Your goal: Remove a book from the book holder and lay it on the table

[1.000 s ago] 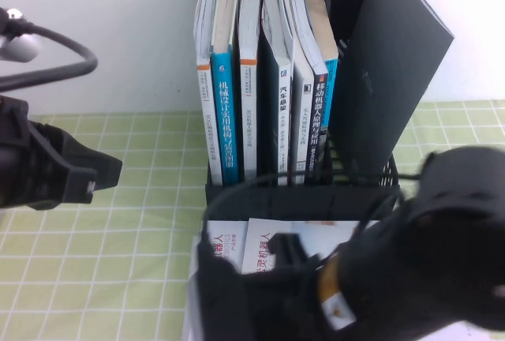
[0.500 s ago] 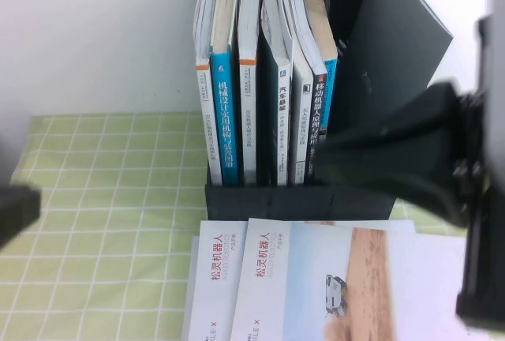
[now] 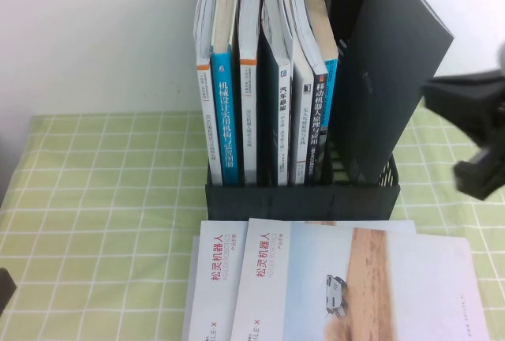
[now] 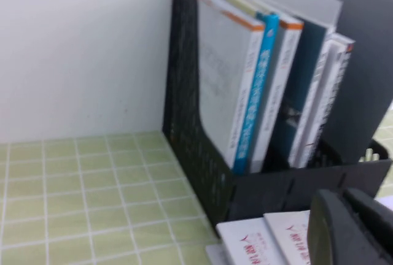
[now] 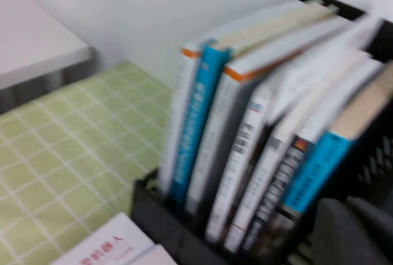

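Note:
The black book holder [image 3: 300,199] stands at the back of the green checked table [image 3: 102,199] with several upright books. A large thin grey book [image 3: 394,65] leans in its right slot. A white book [image 3: 355,286] with a tan strip, a small robot and a red title lies flat in front of the holder, on top of a second similar one [image 3: 215,286]. My right gripper [image 3: 473,132] hovers at the right edge beside the holder, closed and empty. My left gripper [image 3: 3,290] barely shows at the lower left edge, away from the books.
A white wall rises behind the holder. Open green cloth lies to the left of the holder and the flat books. In the left wrist view the holder's mesh side [image 4: 190,130] and the flat books' corners [image 4: 264,243] show.
My right arm has lifted off the flat books and pulled back to the right edge. My left arm has withdrawn to the lower left corner. The flat books now lie uncovered.

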{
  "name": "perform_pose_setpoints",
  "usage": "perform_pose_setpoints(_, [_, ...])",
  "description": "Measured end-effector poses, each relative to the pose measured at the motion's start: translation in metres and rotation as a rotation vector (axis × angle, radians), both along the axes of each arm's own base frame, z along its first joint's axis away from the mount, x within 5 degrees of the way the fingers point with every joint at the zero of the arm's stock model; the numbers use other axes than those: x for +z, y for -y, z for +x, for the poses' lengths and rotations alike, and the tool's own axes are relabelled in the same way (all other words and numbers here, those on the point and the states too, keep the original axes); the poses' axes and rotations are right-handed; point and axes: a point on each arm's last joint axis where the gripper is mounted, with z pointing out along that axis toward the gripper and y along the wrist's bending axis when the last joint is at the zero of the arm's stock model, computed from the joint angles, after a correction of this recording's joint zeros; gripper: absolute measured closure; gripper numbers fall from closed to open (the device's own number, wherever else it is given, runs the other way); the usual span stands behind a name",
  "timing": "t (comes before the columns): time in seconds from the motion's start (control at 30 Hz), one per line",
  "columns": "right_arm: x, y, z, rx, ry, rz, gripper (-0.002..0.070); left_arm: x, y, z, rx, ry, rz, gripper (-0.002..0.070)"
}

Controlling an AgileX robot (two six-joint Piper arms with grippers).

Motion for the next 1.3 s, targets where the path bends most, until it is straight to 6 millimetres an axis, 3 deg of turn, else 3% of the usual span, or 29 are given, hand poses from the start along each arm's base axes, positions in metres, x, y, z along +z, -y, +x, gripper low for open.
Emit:
perform_pose_setpoints(0.13, [-0.022,0.030,-0.005,-0.124,0.001,0.013,0.0678,-0.022,-0.002,0.008,0.031,-0.031,-0.004,0.0678])
perform_pose_setpoints(0.33, [-0.057,0.051,-0.039,-0.164,-0.037,0.038,0.0678,-0.051,-0.002,0.013,0.054,-0.107,-0.023,0.0678])
perform_pose_setpoints(0.57, [-0.089,0.063,-0.066,-0.156,-0.050,0.017,0.0678,-0.057,-0.003,0.015,0.064,-0.114,-0.029,0.0678])
perform_pose_setpoints(1.3, [-0.101,0.062,-0.073,-0.107,-0.141,-0.046,0.0678,-0.055,0.000,0.015,0.053,-0.128,-0.166,0.0678])
